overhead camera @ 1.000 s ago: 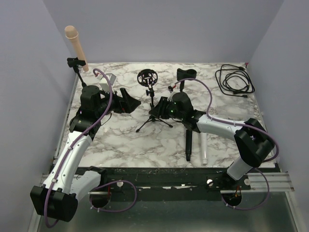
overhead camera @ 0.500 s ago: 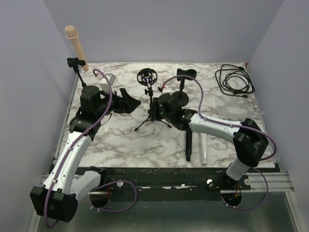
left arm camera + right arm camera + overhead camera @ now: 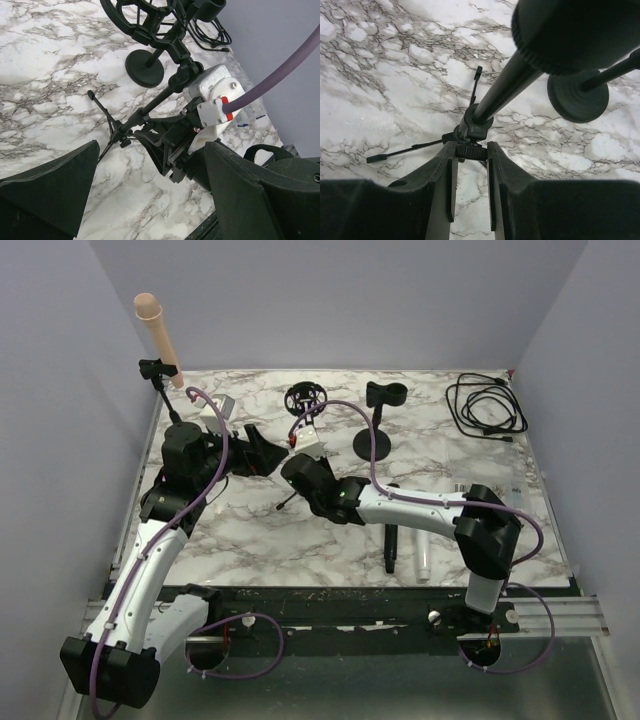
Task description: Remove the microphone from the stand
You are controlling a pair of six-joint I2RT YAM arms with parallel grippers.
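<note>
A black tripod stand (image 3: 310, 418) with an empty ring shock mount (image 3: 305, 398) stands tilted at mid-table. My right gripper (image 3: 298, 464) is shut on the knurled knob at the tripod's hub (image 3: 471, 151), below its pole (image 3: 506, 85). In the left wrist view the stand (image 3: 150, 107) leans across, with the right gripper (image 3: 172, 150) clamped on it. My left gripper (image 3: 268, 452) is wide open and empty just left of the stand, its fingers (image 3: 50, 192) apart over bare marble. A black microphone (image 3: 390, 545) lies flat on the table near the front.
A white tube (image 3: 422, 548) lies beside the microphone. A second stand with a round base (image 3: 372, 445) and a clip (image 3: 386, 392) is behind the right arm. A coiled black cable (image 3: 487, 407) lies at the back right. A small clamp stand (image 3: 158, 375) holds a tan rod (image 3: 158, 328) at the back left.
My right gripper has swung left from the right side of the tripod and closed on its hub. The stand stands much as it did before. My left gripper has hardly moved.
</note>
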